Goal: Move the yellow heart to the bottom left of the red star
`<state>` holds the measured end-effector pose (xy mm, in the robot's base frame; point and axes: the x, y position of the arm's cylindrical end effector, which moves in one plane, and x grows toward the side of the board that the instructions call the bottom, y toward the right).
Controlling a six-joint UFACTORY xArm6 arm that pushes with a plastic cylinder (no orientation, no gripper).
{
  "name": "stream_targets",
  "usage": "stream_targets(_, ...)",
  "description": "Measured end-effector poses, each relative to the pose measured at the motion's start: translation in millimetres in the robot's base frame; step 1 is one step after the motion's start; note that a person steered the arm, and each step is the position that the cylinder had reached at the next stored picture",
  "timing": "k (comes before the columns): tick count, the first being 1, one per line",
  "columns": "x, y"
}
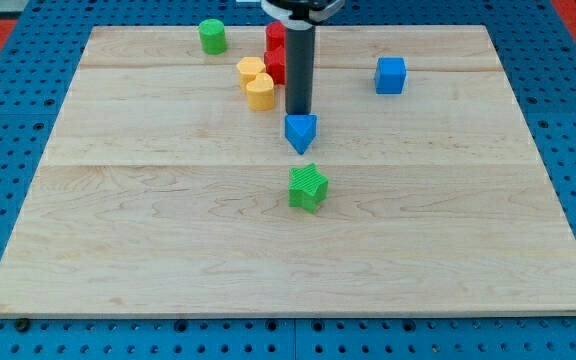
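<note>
My tip [298, 111] stands near the view's top centre, just above the blue triangle [301, 131] and touching or almost touching it. Left of the rod lie two yellow blocks: one [251, 70] higher up and one [260, 92] just below it; which of them is the heart I cannot tell. Two red blocks, one [275, 36] at the top and one [275, 66] below it, sit right against the rod's left side and are partly hidden by it. Their shapes are unclear.
A green cylinder [212, 36] stands at the view's top left. A blue cube [391, 75] sits at the top right. A green star [308, 187] lies at the centre, below the blue triangle. The wooden board [118, 250] rests on a blue pegboard.
</note>
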<state>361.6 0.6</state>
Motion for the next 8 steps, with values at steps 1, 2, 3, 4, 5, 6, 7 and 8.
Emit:
stream_targets(1,-6,-49)
stream_targets(2,-27,-51)
stream_targets(3,-32,-51)
stream_targets(4,-32,-45)
stream_targets(5,-47,-42)
stream_targets(6,-47,-42)
stream_targets(7,-26,-42)
stream_targets(8,-25,-42)
